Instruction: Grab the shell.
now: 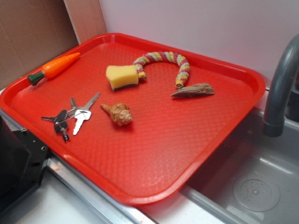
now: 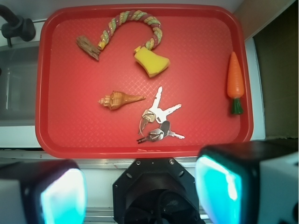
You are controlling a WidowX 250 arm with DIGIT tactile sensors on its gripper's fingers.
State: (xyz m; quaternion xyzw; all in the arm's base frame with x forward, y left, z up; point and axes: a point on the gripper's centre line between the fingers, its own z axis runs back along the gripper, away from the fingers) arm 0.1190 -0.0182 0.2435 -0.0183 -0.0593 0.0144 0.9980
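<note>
Wrist and exterior views, start of the grasp. The gripper [image 2: 140, 191] hangs high above the near edge of the red tray [image 2: 51, 70], its jaws spread wide apart and holding nothing; the two fingers [image 2: 63, 196] frame the bottom of the wrist view. From the exterior view the gripper is out of sight.

The shell [image 2: 119, 100] lies on its side near the tray's middle, knobbly body toward the sink [image 1: 252, 186], pointed tail toward the keys [image 2: 156, 119], which lie just beside the tip but apart from it. Because it rests flat and free of neighbours, a descent with the jaws closing across the thick whorled body looks most secure.

Farther off lie the yellow sponge [image 2: 152, 63] touching the rope toy [image 2: 131, 23], the driftwood piece [image 2: 88, 47], and the toy carrot [image 2: 235, 79].
</note>
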